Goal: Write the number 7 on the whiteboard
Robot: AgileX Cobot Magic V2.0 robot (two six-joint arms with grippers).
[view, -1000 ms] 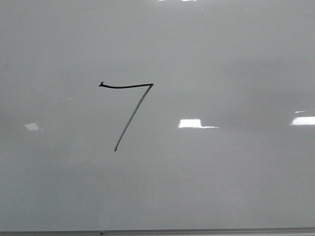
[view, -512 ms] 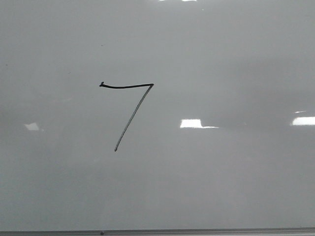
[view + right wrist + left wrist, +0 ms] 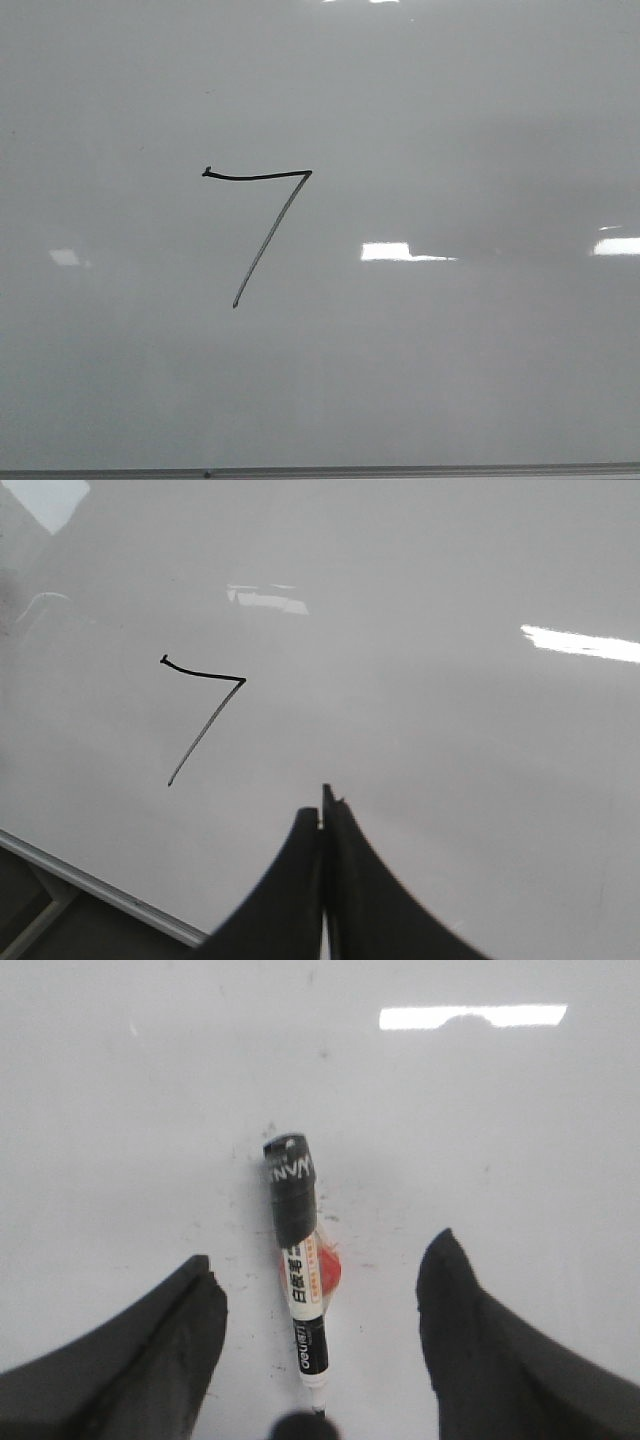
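One finished number 7 (image 3: 262, 225) on the whiteboard (image 3: 450, 380), both arms away from it.

Our front view shows only the board and the digit, left of centre: one dark, slightly wavy top stroke with a small tick at its left end, and one fainter long diagonal. Only our left wrist view shows the single black-capped marker (image 3: 298, 1285) lying flat between the widely spread, empty fingers of our left gripper (image 3: 320, 1305). Our right wrist view shows our right gripper (image 3: 323, 815) pressed together on nothing, near the 7.
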